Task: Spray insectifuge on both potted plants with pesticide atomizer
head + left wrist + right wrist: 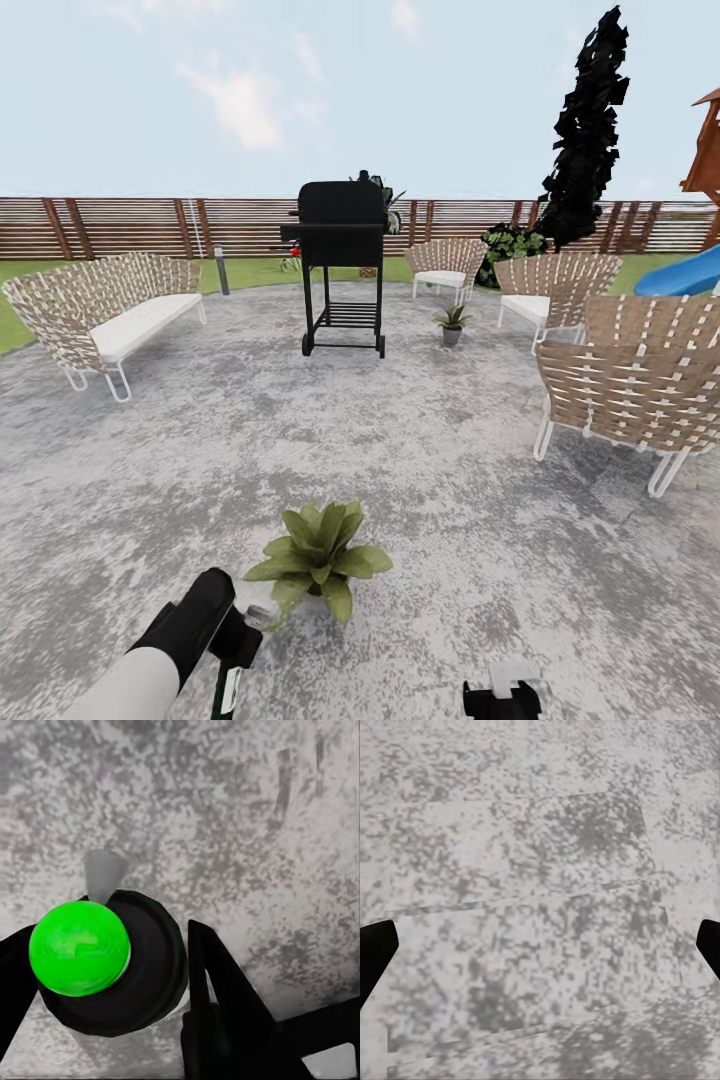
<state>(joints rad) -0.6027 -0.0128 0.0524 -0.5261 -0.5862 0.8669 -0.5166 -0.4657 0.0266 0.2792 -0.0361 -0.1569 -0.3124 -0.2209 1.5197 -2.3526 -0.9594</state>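
Open patio (180,440) lies around the near plant (318,560); grill (343,262) and chairs (640,385) stand well back toward its far and right edges.

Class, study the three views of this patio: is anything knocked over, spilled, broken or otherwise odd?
Nothing looks spilled or toppled. Both potted plants, the near one and the far one, stand upright on the patio; the grill and chairs stand level. One oddity: a bright green ball sits over the pesticide atomizer between the left gripper's fingers.

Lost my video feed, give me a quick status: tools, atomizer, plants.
Left tool shut on pesticide atomizer, beside near potted plant. Right tool open over patio. Far potted plant right of the grill; path open.
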